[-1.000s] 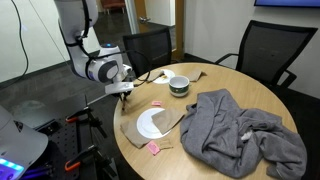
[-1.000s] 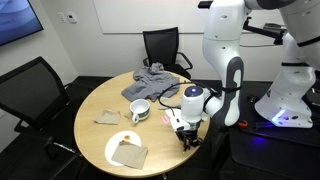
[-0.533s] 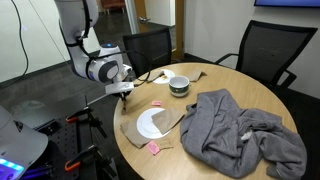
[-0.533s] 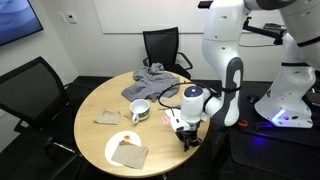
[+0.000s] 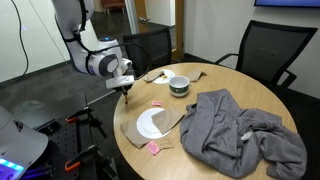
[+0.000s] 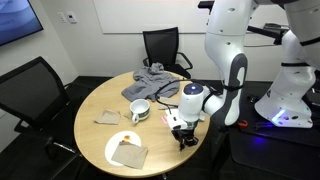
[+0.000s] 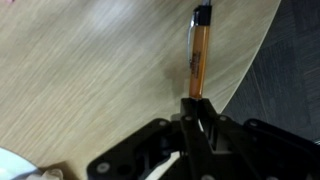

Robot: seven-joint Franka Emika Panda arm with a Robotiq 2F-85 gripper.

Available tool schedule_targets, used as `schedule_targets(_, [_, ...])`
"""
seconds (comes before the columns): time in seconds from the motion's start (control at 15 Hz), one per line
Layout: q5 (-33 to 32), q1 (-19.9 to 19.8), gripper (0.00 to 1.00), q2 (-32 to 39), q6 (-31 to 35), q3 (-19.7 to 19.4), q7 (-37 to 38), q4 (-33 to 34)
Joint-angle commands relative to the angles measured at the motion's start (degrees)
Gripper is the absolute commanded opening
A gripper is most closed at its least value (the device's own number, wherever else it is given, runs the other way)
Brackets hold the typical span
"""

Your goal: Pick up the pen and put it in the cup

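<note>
Exterior view: gripper (image 5: 126,90) at table rim, fingers pointing down; pen shows as a thin dark stick below them. Low round white cup (image 5: 179,85), dark band outside, well apart.

Exterior view: gripper (image 6: 183,136) beside rim; cup (image 6: 140,110) farther in.

Wrist view: pen (image 7: 199,55) is a thin translucent orange stick with dark far tip. Long axis runs straight away from gripper (image 7: 194,103), over wood-grain table (image 7: 90,80). Near end is pinched between closed fingers.

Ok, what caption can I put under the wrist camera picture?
Gripper pinching one end of the orange pen near the wooden table's curved edge.

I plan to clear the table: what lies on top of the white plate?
A brown napkin lies on the plate, covering part of it; anything beneath the napkin is hidden.
</note>
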Motion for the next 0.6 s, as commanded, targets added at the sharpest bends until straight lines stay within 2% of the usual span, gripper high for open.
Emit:
schedule_targets(0.0, [-1.2,2.4,0.03,-5.5,-1.3,-1.6,4.6,-1.0])
schedule_targets(0.13, [-0.8,3.8,0.03,-7.3,-1.7,-2.7,6.9,-0.4])
schedule_targets(0.53, [0.6,2.4,0.03,-12.4,-10.3,-0.5,14.3,2.3])
